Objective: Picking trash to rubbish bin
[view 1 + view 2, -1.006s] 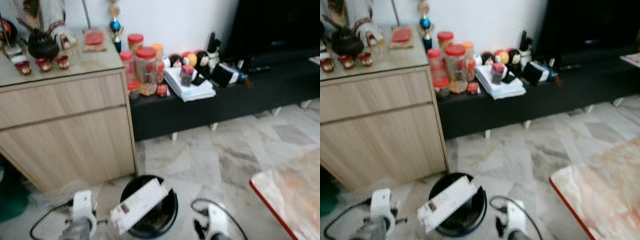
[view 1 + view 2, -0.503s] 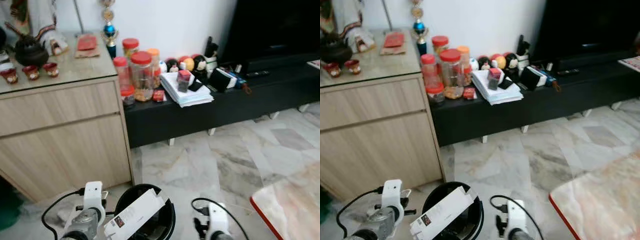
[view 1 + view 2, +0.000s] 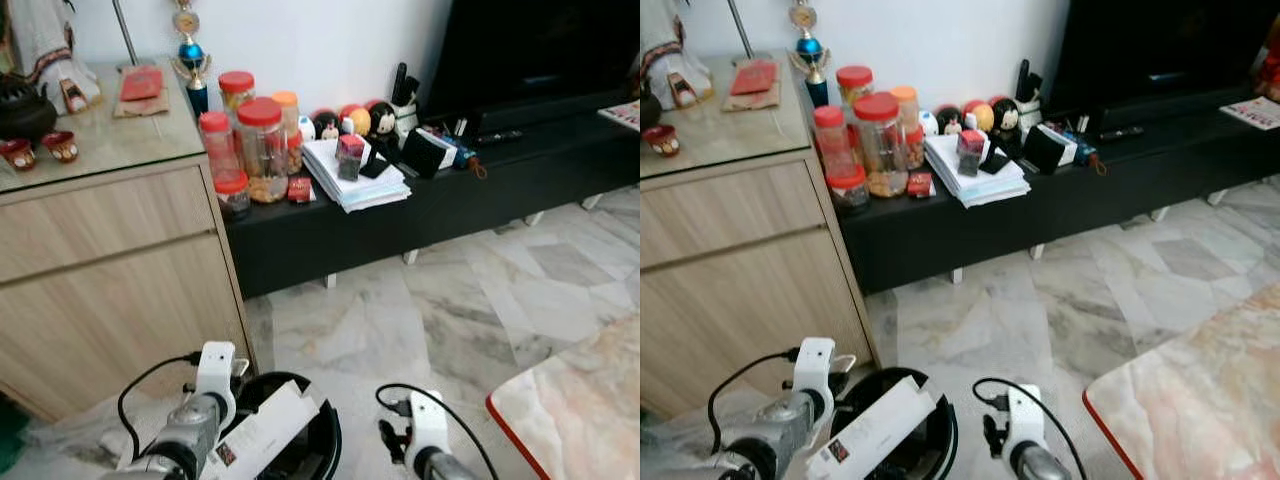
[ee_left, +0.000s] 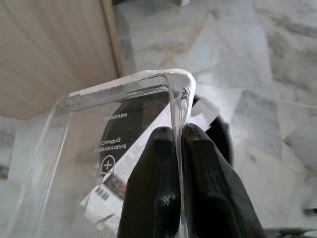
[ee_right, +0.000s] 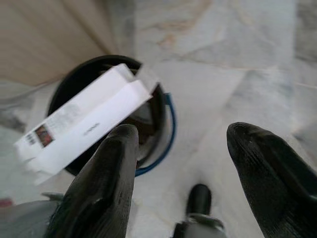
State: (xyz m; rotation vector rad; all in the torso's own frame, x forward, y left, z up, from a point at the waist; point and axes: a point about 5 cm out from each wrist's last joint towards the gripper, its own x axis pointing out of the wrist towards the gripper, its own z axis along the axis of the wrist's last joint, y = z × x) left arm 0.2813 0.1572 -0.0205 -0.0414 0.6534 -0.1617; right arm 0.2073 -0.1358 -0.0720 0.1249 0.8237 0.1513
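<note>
A black round rubbish bin (image 3: 322, 446) stands on the marble floor by my feet, with a long white box (image 3: 268, 438) lying slantwise across its mouth. My left gripper (image 4: 179, 131) is shut on the edge of a clear plastic packaging tray (image 4: 119, 89), held just above the bin (image 4: 220, 136) and the white box (image 4: 116, 166). The left arm (image 3: 200, 415) sits at the bin's left rim. My right gripper (image 5: 184, 130) is open with nothing between its fingers, hovering to the right of the bin (image 5: 166, 119); its wrist (image 3: 428, 440) shows low in the left eye view.
A light wooden cabinet (image 3: 110, 260) rises just behind the bin on the left. A low black TV bench (image 3: 420, 215) carries red-lidded jars (image 3: 262, 140) and a paper stack. A red-edged marble table (image 3: 585, 400) juts in at the right. Open floor (image 3: 400, 310) lies ahead.
The camera has shifted, so the bin sits lower in the picture. My left arm has come up and moved closer to the bin's left rim.
</note>
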